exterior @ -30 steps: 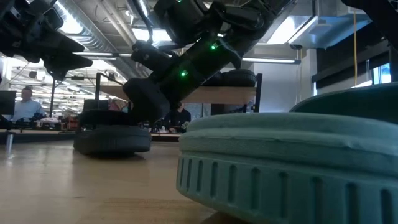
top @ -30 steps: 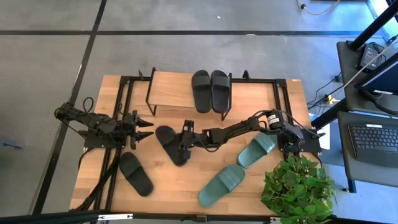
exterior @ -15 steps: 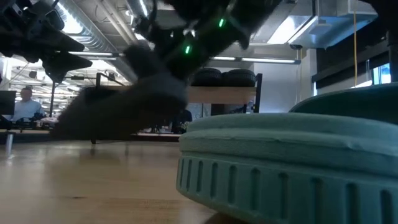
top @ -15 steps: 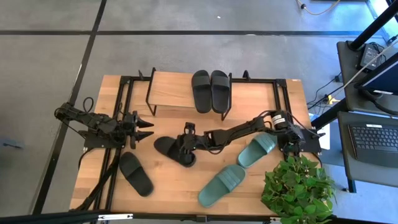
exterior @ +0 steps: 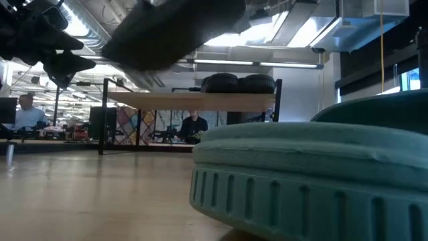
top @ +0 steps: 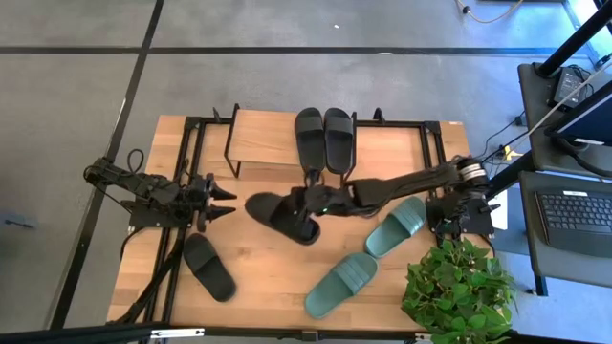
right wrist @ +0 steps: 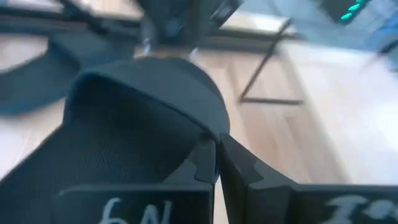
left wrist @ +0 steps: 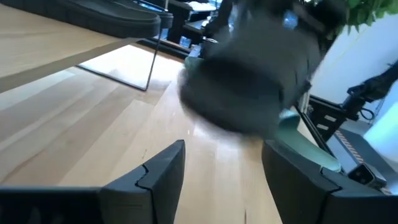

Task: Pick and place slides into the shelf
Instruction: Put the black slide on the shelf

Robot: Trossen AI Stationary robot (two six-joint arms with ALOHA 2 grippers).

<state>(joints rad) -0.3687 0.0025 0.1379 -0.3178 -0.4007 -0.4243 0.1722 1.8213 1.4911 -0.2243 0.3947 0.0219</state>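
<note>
My right gripper (top: 308, 203) is shut on a black slide (top: 279, 215) and holds it in the air in front of the shelf (top: 268, 143). In the low view this slide (exterior: 174, 30) shows blurred, high above the tabletop. Two black slides (top: 323, 139) lie side by side, soles down, on the shelf's plank. Another black slide (top: 208, 268) lies flat near the table's left front. Two green slides (top: 395, 227) (top: 341, 285) lie flat at the right front. My left gripper (top: 229, 202) waits open at the table's left, empty. My right gripper pinches the black slide's strap between its two fingers. The fingers (right wrist: 202, 163) come from the table's right, slanting down. The slide is lifted clear of the table and reaches out past the fingertips toward the table's left.
A potted plant (top: 454, 287) stands at the table's near right corner. The nearer green slide (exterior: 314, 174) fills the low view's foreground. The shelf's black legs (top: 232, 153) stand behind the held slide. People sit in the room behind (exterior: 27, 110).
My right gripper has risen and drawn back toward the table's right and the shelf, taking the black slide with it. The slide has gone from lying on the table to hanging clear above it, and has turned about on the way.
</note>
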